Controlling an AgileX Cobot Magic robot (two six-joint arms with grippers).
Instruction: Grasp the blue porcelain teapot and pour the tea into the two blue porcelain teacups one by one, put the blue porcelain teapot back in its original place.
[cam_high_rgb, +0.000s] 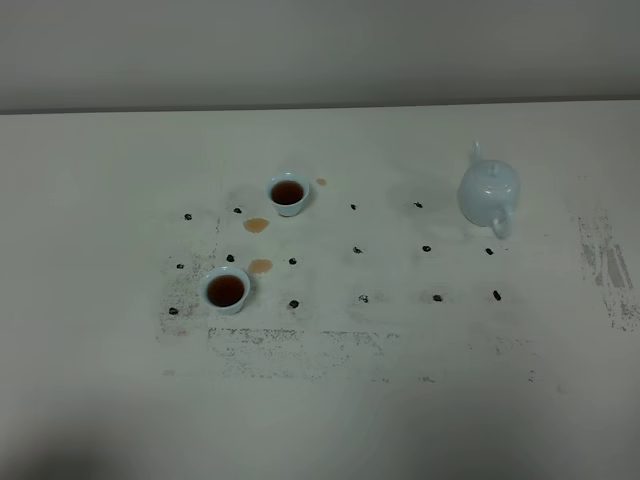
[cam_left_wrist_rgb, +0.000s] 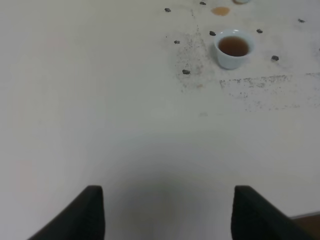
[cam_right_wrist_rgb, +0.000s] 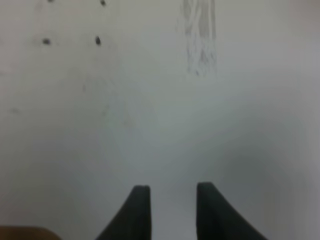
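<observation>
Though unseen by wrists, teapot (cam_high_rgb: 489, 193) overhead.

Teapot (cam_high_rgb: 489, 192) stands alone at right, open table (cam_high_rgb: 400, 400) all round. Two cups (cam_high_rgb: 287, 192) (cam_high_rgb: 227, 290) at left, well apart.

Lighting dim, diffuse, flat; no glare. Soft shadow on table (cam_high_rgb: 60, 440) at near-left corner. Right wrist view blurred throughout; end effector fingers (cam_right_wrist_rgb: 137, 215) out of focus.
</observation>
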